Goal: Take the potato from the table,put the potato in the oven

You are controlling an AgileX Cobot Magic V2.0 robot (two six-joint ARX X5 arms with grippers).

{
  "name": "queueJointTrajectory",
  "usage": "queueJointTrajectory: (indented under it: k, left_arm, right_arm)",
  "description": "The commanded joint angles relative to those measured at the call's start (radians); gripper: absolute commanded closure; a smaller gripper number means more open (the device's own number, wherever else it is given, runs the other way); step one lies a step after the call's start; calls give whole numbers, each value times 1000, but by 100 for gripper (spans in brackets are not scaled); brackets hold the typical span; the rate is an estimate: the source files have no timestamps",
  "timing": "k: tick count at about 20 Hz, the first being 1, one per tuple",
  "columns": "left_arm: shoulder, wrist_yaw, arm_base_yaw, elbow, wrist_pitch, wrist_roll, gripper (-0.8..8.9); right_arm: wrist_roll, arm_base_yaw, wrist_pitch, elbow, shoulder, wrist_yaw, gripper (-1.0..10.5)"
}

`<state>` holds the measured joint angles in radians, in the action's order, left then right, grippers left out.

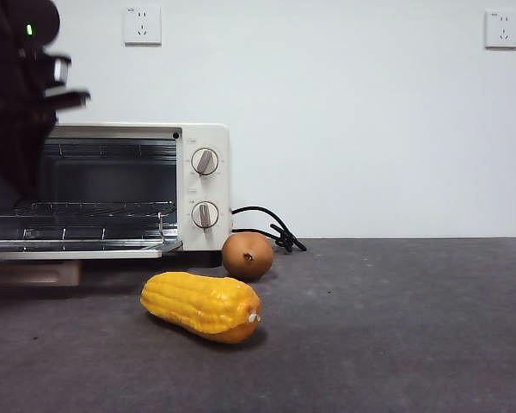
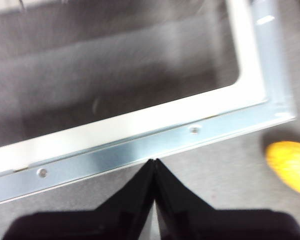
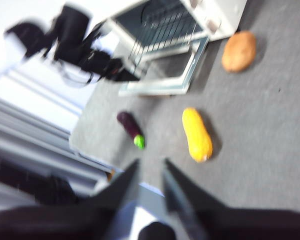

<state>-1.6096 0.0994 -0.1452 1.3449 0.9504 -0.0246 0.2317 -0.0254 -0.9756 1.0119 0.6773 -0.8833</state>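
**Potato beside the oven, both grippers empty**

Corn cob (image 1: 203,305), one, yellow, lies nearest the front camera on the table (image 1: 396,344), its long axis slanting across the view.

Potato (image 1: 247,255), one: it sits just behind the corn, on the table close beside the oven's knob end, its dark spot facing the front camera. It is not inside yet. Seen from my right wrist, the potato (image 3: 238,51) looks a short oval, near the corner of the dropped door.

Oven (image 1: 202,185), one, two knobs, door (image 2: 140,145) folded down and open, wire rack bare.

Eggplant (image 3: 130,129), one, small and dark with a green cap, lies apart from the corn, towards the table's edge.

My left gripper (image 2: 154,165): jaws pressed together, holding nothing, hovering directly over the open door's metal edge, with the corn's tip off to one side. This hand is much nearer the potato, I judge.

My right gripper (image 3: 149,172): jaws slightly parted, empty, held high and well away from everything.

From my left hand, the potato lies beyond the door's corner, past the knob side; any reach must clear that edge.
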Motion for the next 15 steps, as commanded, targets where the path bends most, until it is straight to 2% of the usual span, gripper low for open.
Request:
queueJointTrajectory:
  k: [1,3,5,9,12,14,15]
  left_arm:
    - [94,10,-15,-5,-24,27,819]
    - [189,10,-19,-5,-33,29,820]
    - [293,10,-19,-5,-32,29,820]
    - [489,9,-18,-5,-29,47,819]
    - [601,9,-18,-5,-14,86,819]
    - [662,6,-18,-5,31,114,819]
    - [689,5,-18,-5,60,119,819]
  right_arm:
    - [66,28,56,11,47,-2,748]
    - [81,85,89,38,106,33,748]
    - [83,176,115,77,174,113,748]
    - [82,426,115,197,353,415,733]
    - [75,564,115,309,529,583,560]
    - [50,628,114,394,657,649,400]
    - [48,647,113,437,718,682,372]
